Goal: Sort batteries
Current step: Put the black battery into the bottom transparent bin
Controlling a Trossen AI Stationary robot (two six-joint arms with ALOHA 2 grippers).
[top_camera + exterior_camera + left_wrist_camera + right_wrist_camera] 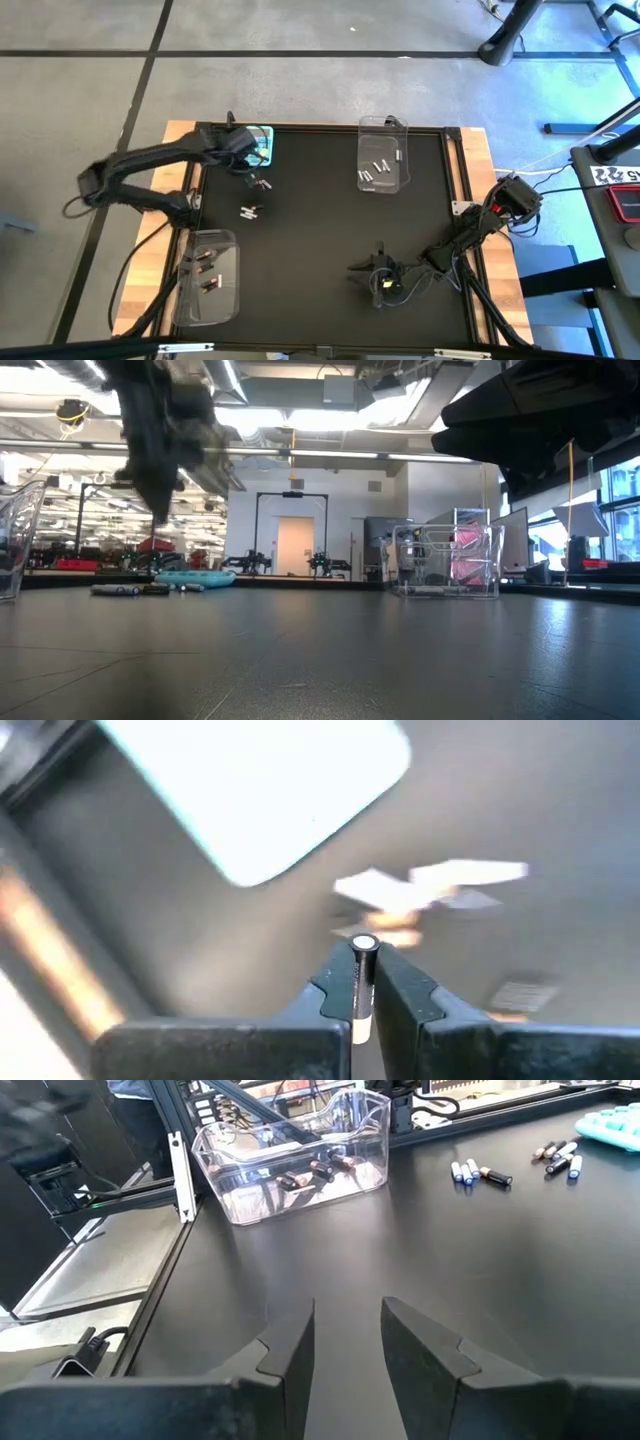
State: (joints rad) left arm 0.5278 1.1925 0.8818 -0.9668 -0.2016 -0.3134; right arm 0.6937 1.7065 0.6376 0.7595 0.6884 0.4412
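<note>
My left gripper [246, 168] hangs above the table's far left part, beside the light-blue calculator [262, 143], shut on one dark battery [362, 958]. Loose batteries lie on the mat in two small groups [262, 184] [250, 211], also seen in the right wrist view [480, 1173]. A clear bin [383, 155] at the far edge holds silvery batteries. Another clear bin [208, 275] at the near left holds dark ones. My right gripper [347, 1315] waits open near the front edge with nothing between its fingers. My left gripper pinches the battery between its two fingers [335, 990]. The battery lies along the fingers, and its round silvery end [363, 944] sticks out past the fingertips. The fingers point steeply down from above. The battery is lifted clear of the mat.
The black mat [320, 250] is bare in the middle between the two bins. The low view shows the calculator [195, 578] and loose batteries [130, 589] at the left, and a clear bin [447, 560] at the right.
</note>
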